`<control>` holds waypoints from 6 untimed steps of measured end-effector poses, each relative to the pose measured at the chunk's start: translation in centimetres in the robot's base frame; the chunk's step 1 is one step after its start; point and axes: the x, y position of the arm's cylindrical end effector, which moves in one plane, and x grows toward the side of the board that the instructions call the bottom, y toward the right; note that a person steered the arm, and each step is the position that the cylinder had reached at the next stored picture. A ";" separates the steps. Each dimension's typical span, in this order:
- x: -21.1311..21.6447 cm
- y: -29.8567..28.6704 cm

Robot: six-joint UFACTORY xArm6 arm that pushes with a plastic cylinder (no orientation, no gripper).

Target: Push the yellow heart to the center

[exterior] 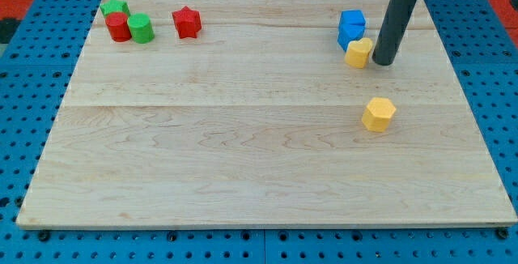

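My tip (383, 61) rests on the wooden board (243, 159), touching a yellow block (358, 53) on its left; blue blocks (351, 27) sit just beyond, another yellow block (378, 114) below.

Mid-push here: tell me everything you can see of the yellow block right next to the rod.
The yellow block is small, matte and solid-coloured; its shape is hard to make out, partly lobed, likely the heart. It lies flat on the wooden board near the view's upper right. My tip stands at its right side, touching or nearly so. The blue blocks sit just above it, seemingly in contact. A separate yellow hexagonal block lies apart, below.
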 end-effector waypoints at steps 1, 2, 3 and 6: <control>-1.6 0.2; -1.6 -3.8; 0.2 -7.5; 4.1 -20.6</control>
